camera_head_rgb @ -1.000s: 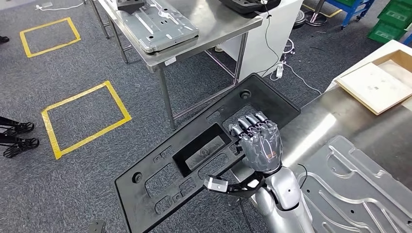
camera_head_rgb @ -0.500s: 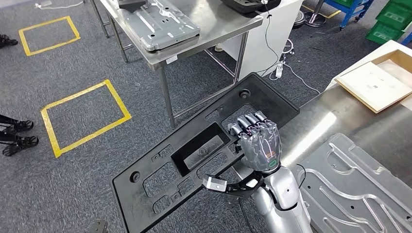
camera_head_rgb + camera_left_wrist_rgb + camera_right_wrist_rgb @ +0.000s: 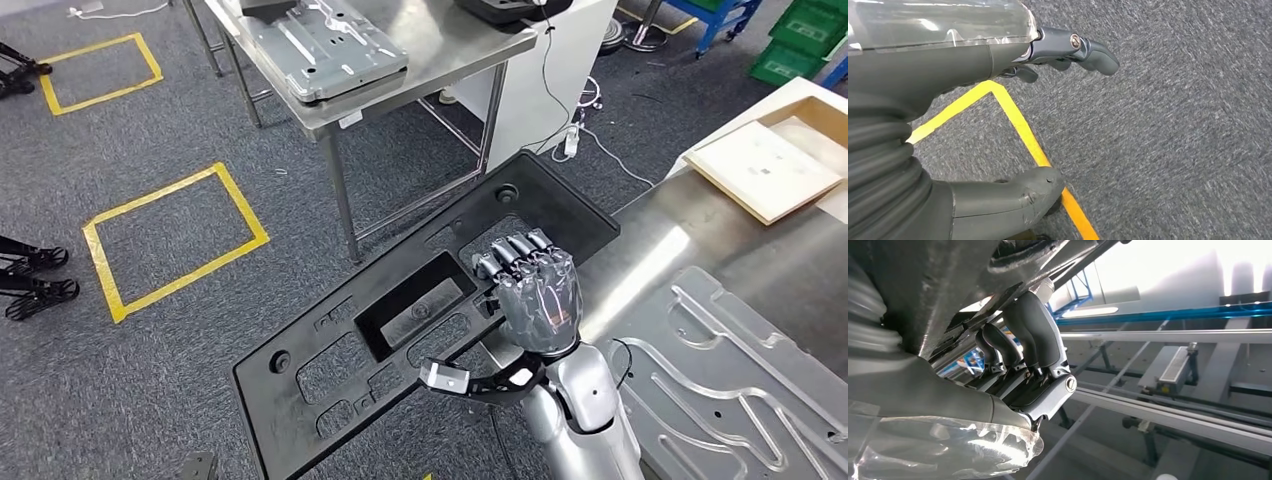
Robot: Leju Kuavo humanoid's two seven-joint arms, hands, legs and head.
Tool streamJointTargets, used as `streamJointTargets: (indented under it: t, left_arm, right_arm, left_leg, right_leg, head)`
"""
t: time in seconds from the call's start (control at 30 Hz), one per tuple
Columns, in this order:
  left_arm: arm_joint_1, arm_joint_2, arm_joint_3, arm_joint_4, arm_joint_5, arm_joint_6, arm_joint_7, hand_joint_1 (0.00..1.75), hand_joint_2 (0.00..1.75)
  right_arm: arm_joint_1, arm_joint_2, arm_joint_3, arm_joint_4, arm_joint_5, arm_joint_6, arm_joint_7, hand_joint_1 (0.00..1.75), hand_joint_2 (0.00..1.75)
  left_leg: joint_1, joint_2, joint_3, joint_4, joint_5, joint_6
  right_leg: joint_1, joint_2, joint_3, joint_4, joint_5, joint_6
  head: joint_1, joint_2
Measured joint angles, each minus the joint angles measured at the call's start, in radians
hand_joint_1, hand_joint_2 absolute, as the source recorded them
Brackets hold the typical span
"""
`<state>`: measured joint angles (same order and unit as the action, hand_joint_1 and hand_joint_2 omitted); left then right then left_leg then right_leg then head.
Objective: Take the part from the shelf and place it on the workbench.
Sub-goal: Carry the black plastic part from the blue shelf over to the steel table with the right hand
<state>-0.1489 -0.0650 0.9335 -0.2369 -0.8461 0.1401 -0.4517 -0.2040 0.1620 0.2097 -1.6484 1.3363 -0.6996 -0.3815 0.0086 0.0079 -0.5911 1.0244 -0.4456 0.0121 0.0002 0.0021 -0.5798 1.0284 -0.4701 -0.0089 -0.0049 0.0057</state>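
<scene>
The part is a long black plastic panel (image 3: 330, 370) with several cut-outs, tilted over the carpet in the head view. Its far end overlaps the corner of the steel workbench (image 3: 700, 250) at the right. My right hand (image 3: 535, 295) grips the panel's near long edge, with the fingers (image 3: 1033, 345) curled over the panel (image 3: 948, 280) in the right wrist view. My left hand (image 3: 923, 65) hangs above the carpet with thumb and fingers apart and holds nothing.
A grey embossed metal plate (image 3: 720, 370) lies on the workbench beside my right arm, and a shallow wooden tray (image 3: 765, 165) sits farther back. A second steel table (image 3: 440, 40) carrying a grey plate (image 3: 325, 45) stands ahead. Yellow tape squares (image 3: 170, 240) mark the carpet.
The background has shifted slightly, so the camera moved. The right hand keeps its grip on the panel, which stays almost where it was.
</scene>
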Motion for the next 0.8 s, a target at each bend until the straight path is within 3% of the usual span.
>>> streamJointTargets:
  t: [0.07, 0.17, 0.2, 0.23, 0.27, 0.37, 0.43, 0.5, 0.57, 0.63, 0.7, 0.73, 0.77, 0.8]
  left_arm:
    - [0.000, 0.000, 0.000, 0.000, 0.000, 0.000, 0.000, 0.00, 1.75]
    - [0.001, 0.000, 0.000, 0.000, -0.001, 0.000, 0.000, 0.00, 1.75]
    - [0.002, 0.000, 0.000, 0.000, -0.001, 0.000, 0.000, 0.00, 1.75]
    - [0.003, 0.000, 0.000, 0.000, -0.001, 0.000, 0.001, 0.00, 1.75]
    - [0.003, 0.001, 0.000, 0.000, -0.001, 0.000, 0.001, 0.00, 1.75]
    - [0.001, 0.002, 0.000, 0.000, 0.000, 0.000, 0.001, 0.00, 1.75]
    - [0.000, 0.002, 0.000, 0.000, 0.000, 0.000, 0.001, 0.00, 1.75]
    - [0.001, 0.002, 0.000, 0.000, 0.000, 0.001, 0.002, 0.00, 1.75]
    - [0.001, 0.001, 0.000, 0.000, 0.000, 0.002, 0.003, 0.00, 1.75]
    - [0.000, 0.001, 0.000, 0.000, 0.000, 0.002, 0.003, 0.00, 1.75]
    - [0.000, 0.001, 0.001, 0.000, 0.000, 0.002, 0.003, 0.00, 1.75]
    - [0.001, 0.001, 0.001, 0.000, 0.000, 0.002, 0.003, 0.00, 1.75]
    - [0.002, 0.001, 0.001, 0.000, 0.000, 0.002, 0.003, 0.00, 1.75]
    - [0.002, 0.001, 0.001, 0.000, 0.000, 0.002, 0.003, 0.00, 1.75]
  right_arm:
    - [-0.001, 0.002, -0.001, 0.000, 0.000, 0.000, 0.000, 1.75, 1.75]
    - [-0.001, 0.005, -0.001, 0.000, 0.000, 0.000, 0.000, 1.75, 1.75]
    - [0.000, 0.005, -0.001, 0.000, 0.000, 0.000, 0.000, 1.75, 1.75]
    - [0.001, 0.005, -0.001, 0.000, 0.000, 0.000, 0.000, 1.75, 1.75]
    - [0.001, 0.005, -0.001, 0.000, 0.000, 0.000, 0.000, 1.75, 1.75]
    - [0.001, 0.006, -0.001, 0.000, 0.000, 0.000, 0.000, 1.75, 1.75]
    - [0.000, 0.007, -0.001, 0.000, 0.000, 0.000, 0.000, 1.75, 1.75]
    - [0.001, 0.007, -0.001, 0.000, 0.000, 0.000, 0.000, 1.75, 1.75]
    - [0.001, 0.007, -0.002, 0.000, 0.000, 0.000, 0.000, 1.75, 1.75]
    - [0.001, 0.007, -0.004, 0.000, 0.000, 0.000, 0.000, 1.75, 1.75]
    - [0.003, 0.007, -0.006, 0.000, 0.000, 0.000, 0.000, 1.75, 1.75]
    - [0.005, 0.007, -0.007, 0.000, 0.000, 0.000, 0.000, 1.75, 1.75]
    - [0.006, 0.007, -0.008, 0.000, 0.000, 0.000, 0.000, 1.75, 1.75]
    - [0.006, 0.007, -0.008, 0.000, 0.000, 0.000, 0.000, 1.75, 1.75]
  left_leg:
    - [0.001, -0.001, -0.013, 0.029, -0.025, -0.010]
    - [0.004, -0.003, -0.083, 0.199, -0.123, -0.022]
    - [0.006, -0.003, -0.104, 0.252, -0.143, -0.026]
    - [0.007, -0.003, -0.111, 0.274, -0.144, -0.029]
    - [0.009, -0.003, -0.098, 0.255, -0.126, -0.030]
    - [0.014, -0.004, 0.000, 0.076, -0.050, -0.030]
    - [0.010, -0.006, 0.024, 0.021, -0.040, -0.022]
    - [0.008, -0.007, 0.020, 0.017, -0.032, -0.008]
    - [0.010, -0.004, 0.016, 0.010, -0.020, 0.008]
    - [0.011, -0.002, 0.008, 0.005, -0.009, 0.021]
    - [0.008, 0.000, -0.005, 0.006, -0.001, 0.026]
    - [0.007, 0.000, -0.012, 0.007, 0.004, 0.026]
    - [0.007, 0.000, -0.017, 0.009, 0.008, 0.025]
    - [0.006, 0.000, -0.021, 0.010, 0.011, 0.023]
  right_leg:
    - [-0.006, -0.001, 0.002, -0.009, 0.009, -0.011]
    - [-0.009, -0.004, -0.005, -0.010, 0.015, -0.020]
    - [-0.008, -0.004, -0.009, -0.007, 0.016, -0.021]
    - [-0.009, -0.004, -0.012, -0.004, 0.016, -0.021]
    - [-0.009, -0.004, -0.016, 0.001, 0.016, -0.021]
    - [-0.009, -0.002, -0.024, 0.017, 0.013, -0.013]
    - [-0.006, -0.001, -0.031, 0.024, 0.015, -0.001]
    - [-0.005, 0.000, -0.035, 0.022, 0.021, 0.012]
    - [-0.007, 0.000, -0.044, 0.041, 0.001, 0.022]
    - [-0.010, 0.000, -0.078, 0.127, -0.065, 0.029]
    - [-0.012, -0.001, -0.124, 0.246, -0.130, 0.034]
    - [-0.013, -0.001, -0.131, 0.276, -0.139, 0.034]
    - [-0.013, -0.001, -0.120, 0.271, -0.130, 0.033]
    - [-0.012, -0.001, -0.089, 0.227, -0.105, 0.031]
  head:
    - [0.000, 0.000]
    - [0.000, 0.000]
    - [0.000, 0.000]
    - [0.000, 0.000]
    - [-0.001, 0.000]
    - [0.000, 0.000]
    - [0.000, 0.000]
    - [0.000, 0.000]
    - [0.000, 0.000]
    - [0.000, 0.000]
    - [0.000, 0.000]
    - [0.000, 0.000]
    - [0.000, 0.000]
    - [0.000, 0.000]
